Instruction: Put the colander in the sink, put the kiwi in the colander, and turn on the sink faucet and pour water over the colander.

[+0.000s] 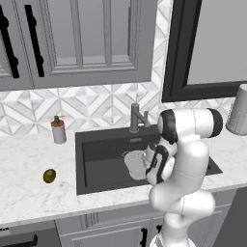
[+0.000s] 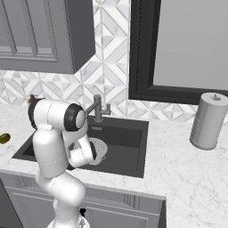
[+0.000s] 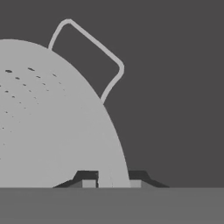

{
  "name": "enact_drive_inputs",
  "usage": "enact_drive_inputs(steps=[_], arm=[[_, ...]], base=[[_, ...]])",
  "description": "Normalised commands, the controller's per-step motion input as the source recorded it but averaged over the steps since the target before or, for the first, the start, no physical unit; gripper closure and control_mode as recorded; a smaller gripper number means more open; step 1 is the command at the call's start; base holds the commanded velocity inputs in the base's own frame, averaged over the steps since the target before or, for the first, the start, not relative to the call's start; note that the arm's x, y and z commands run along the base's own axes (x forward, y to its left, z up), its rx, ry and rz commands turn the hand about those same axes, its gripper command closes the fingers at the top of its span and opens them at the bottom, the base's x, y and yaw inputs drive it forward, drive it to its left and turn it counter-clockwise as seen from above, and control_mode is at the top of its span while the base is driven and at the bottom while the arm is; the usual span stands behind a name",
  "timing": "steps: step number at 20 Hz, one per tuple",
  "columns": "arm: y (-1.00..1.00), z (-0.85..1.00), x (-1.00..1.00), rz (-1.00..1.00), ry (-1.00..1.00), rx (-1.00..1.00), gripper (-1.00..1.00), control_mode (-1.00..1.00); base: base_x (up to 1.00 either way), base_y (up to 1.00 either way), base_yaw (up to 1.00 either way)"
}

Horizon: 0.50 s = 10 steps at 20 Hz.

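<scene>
The white perforated colander (image 1: pixel 134 163) (image 2: pixel 99 149) (image 3: pixel 52 122) sits low inside the dark sink (image 1: pixel 99 164) (image 2: pixel 127 144), right of its middle. My gripper (image 3: pixel 112 183) (image 1: pixel 147 159) reaches down into the basin, and its two fingertips stand close on either side of the colander's rim wall, shut on it. One thin wire handle (image 3: pixel 94 52) sticks out past the rim. The olive-brown kiwi (image 1: pixel 49 175) (image 2: pixel 4 138) lies on the marble counter left of the sink. The dark faucet (image 1: pixel 136 118) (image 2: pixel 98 108) stands behind the basin, with no water showing.
A white soap bottle (image 1: pixel 58 130) stands at the sink's back left corner. A grey ribbed canister (image 1: pixel 239 112) (image 2: pixel 207 121) stands on the counter to the right. Grey wall cabinets (image 1: pixel 82 38) hang above, and my own arm (image 1: pixel 185 159) rises over the sink's front right.
</scene>
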Motion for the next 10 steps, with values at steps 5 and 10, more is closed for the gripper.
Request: enact_drive_inputs(steps=[5,10], arm=[[0.0,0.0,0.0,0.0,0.0,0.0,1.0,-1.0],[0.0,0.0,0.0,0.0,0.0,0.0,-1.0,-1.0]], base=[[0.0,0.0,0.0],[0.0,0.0,0.0]])
